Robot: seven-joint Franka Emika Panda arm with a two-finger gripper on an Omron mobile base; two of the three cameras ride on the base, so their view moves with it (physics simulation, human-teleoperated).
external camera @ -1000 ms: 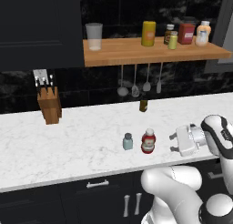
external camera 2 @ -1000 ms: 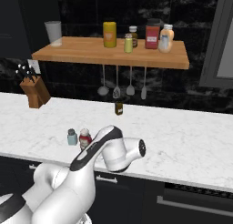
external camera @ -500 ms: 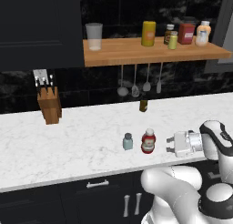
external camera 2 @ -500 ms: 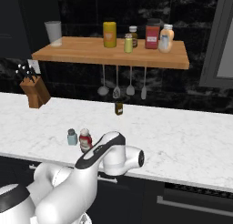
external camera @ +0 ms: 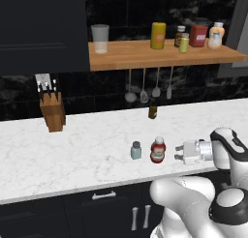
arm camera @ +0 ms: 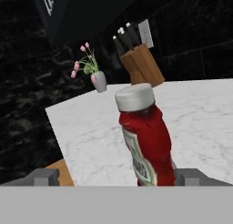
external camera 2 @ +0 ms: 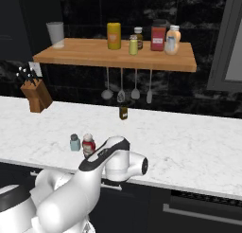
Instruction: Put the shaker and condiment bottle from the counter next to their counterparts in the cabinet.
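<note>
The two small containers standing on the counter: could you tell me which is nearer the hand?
The condiment bottle, red with a white cap, is nearer the open hand; the pale blue-green shaker stands on its far side.

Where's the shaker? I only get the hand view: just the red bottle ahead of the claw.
Observer: The shaker stands on the counter right beside the condiment bottle, on the side away from the claw.
Operator: Claw touching the bottle?
Observer: No. In the left base view the open claw sits level with it, with a small gap between them.
Operator: Room on the shelf?
Observer: Yes. The cabinet plank is bare between the glass cup and the yellow canister; the counterparts cluster at its right end.
</note>
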